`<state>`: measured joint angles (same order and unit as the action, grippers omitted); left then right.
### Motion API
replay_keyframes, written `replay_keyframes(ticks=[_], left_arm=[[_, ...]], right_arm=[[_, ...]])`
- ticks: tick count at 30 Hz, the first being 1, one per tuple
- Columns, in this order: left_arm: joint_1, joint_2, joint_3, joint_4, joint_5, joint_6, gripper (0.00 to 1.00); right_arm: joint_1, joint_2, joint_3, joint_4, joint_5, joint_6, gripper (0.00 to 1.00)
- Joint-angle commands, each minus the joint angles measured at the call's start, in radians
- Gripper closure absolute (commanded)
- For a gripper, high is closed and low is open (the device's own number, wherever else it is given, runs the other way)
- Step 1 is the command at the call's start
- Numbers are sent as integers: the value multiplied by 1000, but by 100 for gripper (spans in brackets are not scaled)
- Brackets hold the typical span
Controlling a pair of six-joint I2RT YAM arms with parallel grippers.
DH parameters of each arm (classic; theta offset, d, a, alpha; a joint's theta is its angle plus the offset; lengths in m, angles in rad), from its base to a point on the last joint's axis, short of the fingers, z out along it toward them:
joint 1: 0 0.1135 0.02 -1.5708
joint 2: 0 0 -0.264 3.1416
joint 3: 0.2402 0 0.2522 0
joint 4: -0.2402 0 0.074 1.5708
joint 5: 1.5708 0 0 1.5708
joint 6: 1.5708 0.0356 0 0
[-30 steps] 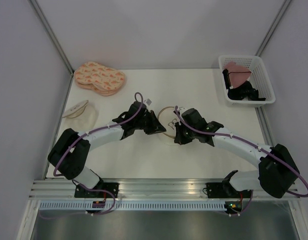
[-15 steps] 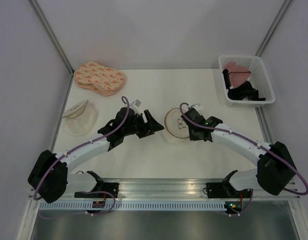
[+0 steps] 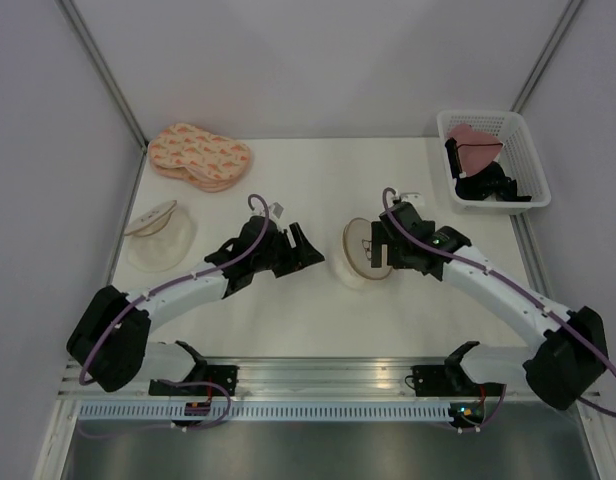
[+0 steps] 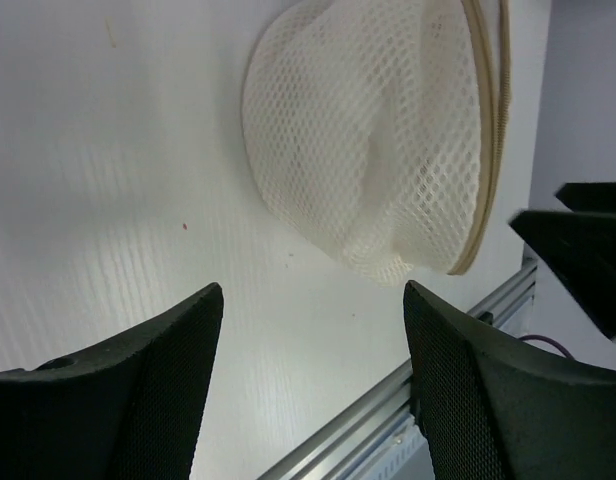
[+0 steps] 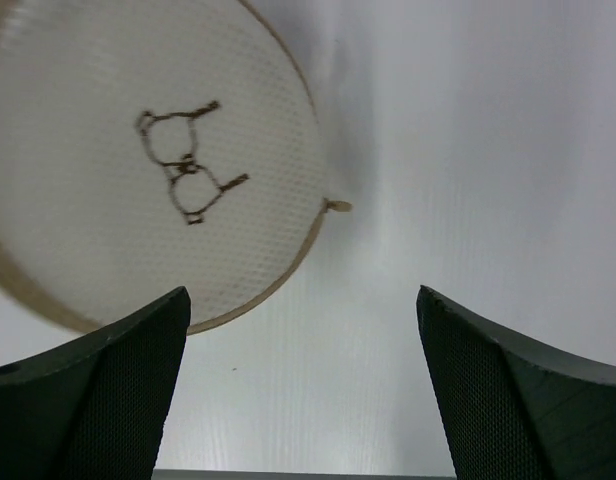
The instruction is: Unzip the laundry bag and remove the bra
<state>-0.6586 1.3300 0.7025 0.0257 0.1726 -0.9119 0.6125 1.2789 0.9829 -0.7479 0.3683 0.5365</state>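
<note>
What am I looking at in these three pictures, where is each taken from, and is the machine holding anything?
Two robot arms are bolted at the near edge of a table, each ending in two-finger jaws. The wide picture looks down from above and behind: left arm on the left, right arm on the right. The other two come from a camera on each wrist, so the dark wedges at the bottom are that arm's own jaws. Between the arms lies a round mesh laundry bag with a tan zip rim and a dark drawing on its face. Both pairs of jaws are open and hold nothing. Also there: peach patterned pads, a plain pouch, and a basket with a pink garment.
</note>
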Motion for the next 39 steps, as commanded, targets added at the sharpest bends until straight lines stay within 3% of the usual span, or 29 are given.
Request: replay_keyframes(ticks=[1,9,17,20,23,24,27,30,39], left_arm=[[-1,60,58,86,-45,93,23],[-3,204,144,290,48,143,26],[-3,354,238,246,174,226,34],[-3,417,270,234,225,240,45],[-3,458,282,230,251,235,64],[-3,475,279,233,255,232,76],[-3,485,261,278,274,208,90],[-3,471,236,339,304,174,98],[-7,406,147,473,343,93,98]], right_arm=[[4,-122,10,54,-173,-58,2],[4,-109,42,122,-302,-72,2],[4,-66,43,160,-310,-67,2],[4,-46,43,173,-310,-63,2],[6,-33,45,185,-290,-56,2],[4,-30,46,188,-282,-55,2],[4,-13,49,197,-253,-53,2],[4,29,57,212,-256,-50,2],[4,85,94,271,-310,-36,6]])
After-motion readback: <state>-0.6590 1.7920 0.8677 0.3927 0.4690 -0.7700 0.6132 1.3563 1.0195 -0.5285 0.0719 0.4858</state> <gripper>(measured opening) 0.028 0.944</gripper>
